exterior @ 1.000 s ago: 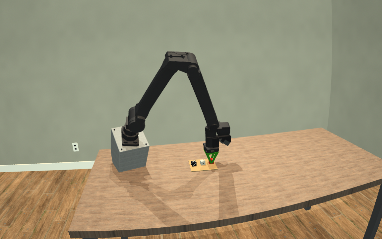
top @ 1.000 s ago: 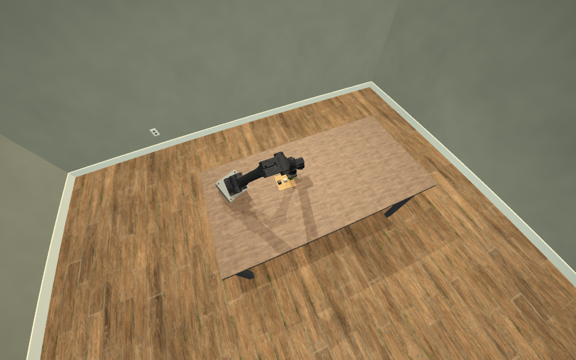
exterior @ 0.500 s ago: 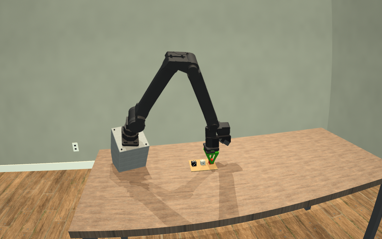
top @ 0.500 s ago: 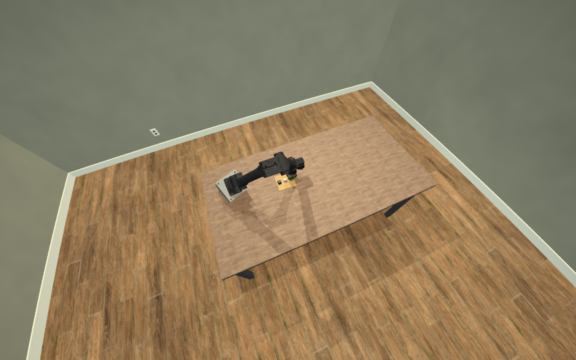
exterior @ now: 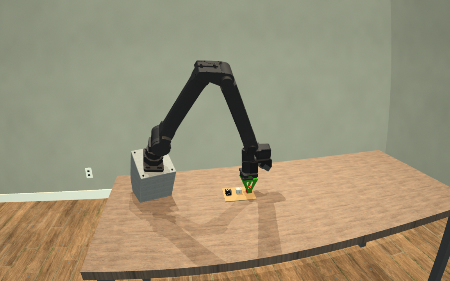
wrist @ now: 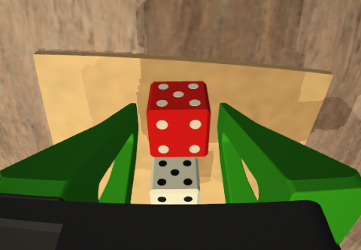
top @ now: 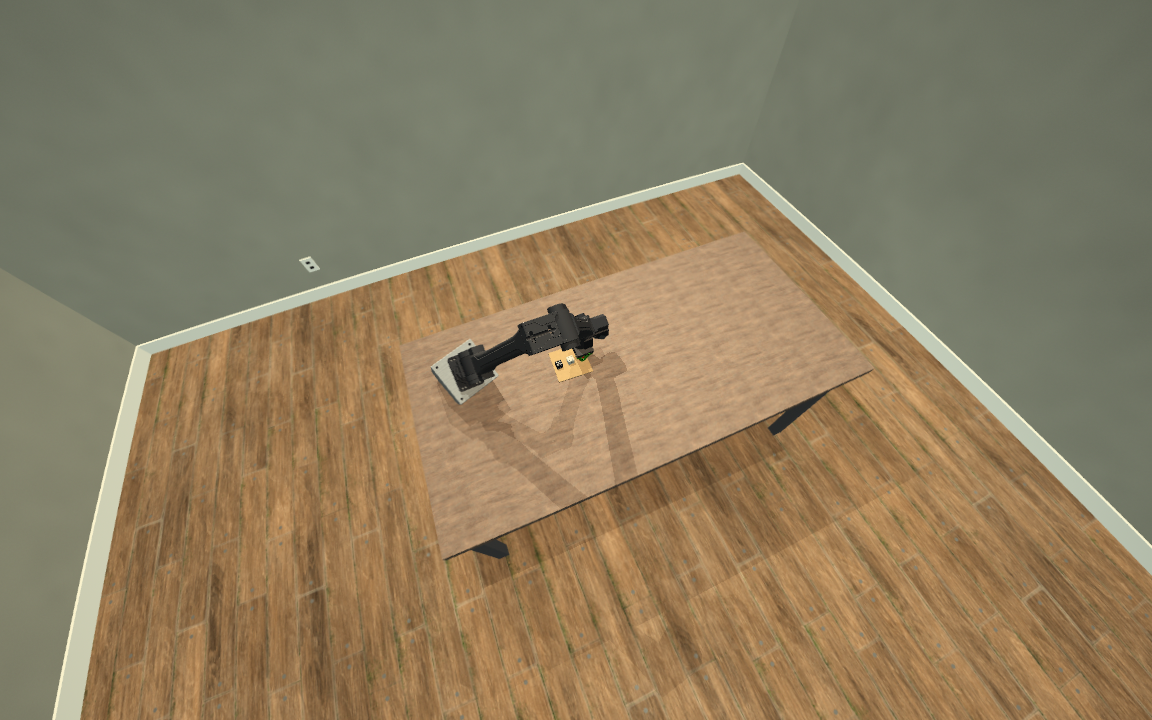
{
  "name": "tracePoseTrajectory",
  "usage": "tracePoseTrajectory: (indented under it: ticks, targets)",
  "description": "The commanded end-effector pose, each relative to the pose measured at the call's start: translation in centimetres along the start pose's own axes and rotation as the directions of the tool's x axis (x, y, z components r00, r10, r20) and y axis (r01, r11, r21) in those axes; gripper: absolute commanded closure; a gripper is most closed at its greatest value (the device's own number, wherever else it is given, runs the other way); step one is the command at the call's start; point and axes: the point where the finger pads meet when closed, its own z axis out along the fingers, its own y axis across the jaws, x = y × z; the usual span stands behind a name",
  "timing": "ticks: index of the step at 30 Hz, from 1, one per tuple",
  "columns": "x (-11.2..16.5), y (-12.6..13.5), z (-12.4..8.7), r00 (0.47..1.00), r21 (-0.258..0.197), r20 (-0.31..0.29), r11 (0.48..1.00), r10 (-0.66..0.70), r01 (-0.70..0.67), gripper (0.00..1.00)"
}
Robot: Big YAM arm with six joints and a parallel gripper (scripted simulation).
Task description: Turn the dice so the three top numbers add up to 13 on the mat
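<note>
A tan mat lies flat on the table [exterior: 289, 202]. Three dice stand in a row on it. The red die [wrist: 177, 117] is at the mat's right end in the exterior view [exterior: 249, 189]. In the wrist view it shows a five-pip face above a four-pip face. The white die [wrist: 174, 182] sits just behind it, showing a five-pip face. The black die [exterior: 228, 191] is at the left end, hidden in the wrist view. My gripper [wrist: 177, 114] points straight down with its green fingers on both sides of the red die. It is open, with a small gap on each side.
The arm's grey base block [exterior: 152, 180] stands on the table to the left of the mat. The table's edges are far from the mat on every side.
</note>
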Motion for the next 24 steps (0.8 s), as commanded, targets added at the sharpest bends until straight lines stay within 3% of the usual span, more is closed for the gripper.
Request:
tracePoseTrajectory:
  ticks: [1, 7, 17, 19, 20, 24]
  targets:
    - [-1.7, 0.2, -2.1, 0.999, -0.006, 0.042, 1.000, 0.011, -0.010, 0.61]
    - [-1.1, 0.3, -3.9, 0.999, -0.003, 0.034, 1.000, 0.006, -0.006, 0.61]
    - [-2.5, 0.0, -9.7, 0.998, -0.008, 0.059, 1.000, 0.022, -0.022, 0.61]
    - [-2.5, 0.0, -9.7, 0.998, -0.008, 0.059, 1.000, 0.022, -0.022, 0.61]
    - [-0.8, -0.4, -7.8, 1.000, 0.004, 0.000, 1.000, 0.023, -0.023, 0.61]
    - [-1.4, 0.2, -10.4, 0.999, -0.008, 0.042, 1.000, 0.012, -0.012, 0.61]
